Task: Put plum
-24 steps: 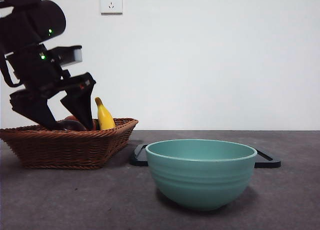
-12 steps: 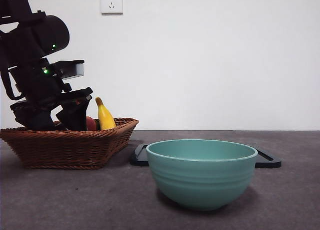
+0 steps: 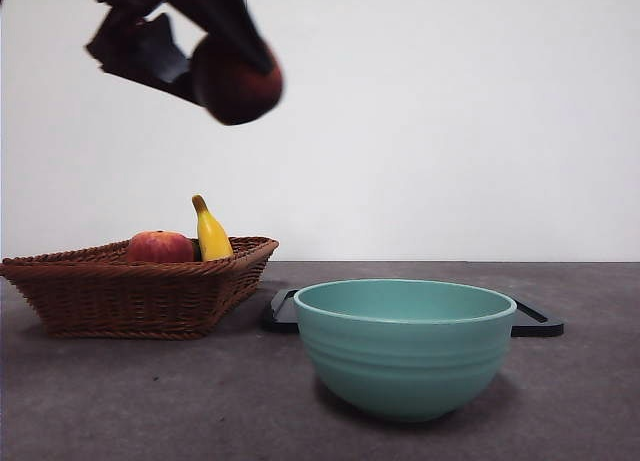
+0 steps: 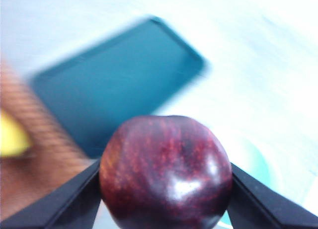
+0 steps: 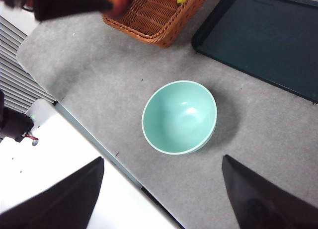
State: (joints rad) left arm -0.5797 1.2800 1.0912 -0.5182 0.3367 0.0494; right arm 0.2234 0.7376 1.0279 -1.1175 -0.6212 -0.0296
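Left gripper [image 3: 215, 66] aloft above the wicker basket [image 3: 140, 291], jaws closed on either side of the plum [image 3: 237, 81]; fruit clear of the basket and well off the table. Right gripper [image 5: 161, 194] waits high over the table, jaws spread wide, nothing between them.

Step in hand, as judged: carry the plum across to a place of rest. Task names none; the teal bowl [image 3: 404, 346] and the dark tray [image 3: 535, 324] both lie beyond the basket's near corner. Glossy round fruit held at two points only, so a level, unhurried carry and a low release would keep it from rolling out or bouncing.

Front view gives height: plum far above the basket rim, peach-like fruit [image 3: 159, 247] and banana [image 3: 209, 231] left inside. Left wrist view alone shows the grip, the jaws pressing the plum [image 4: 166, 172] at its widest part, tray [image 4: 119, 85] blurred beyond. Right wrist view alone shows the layout from above: bowl [image 5: 179, 117] near the table's front edge, tray [image 5: 263, 40] behind it, basket [image 5: 154, 15] at the far corner.
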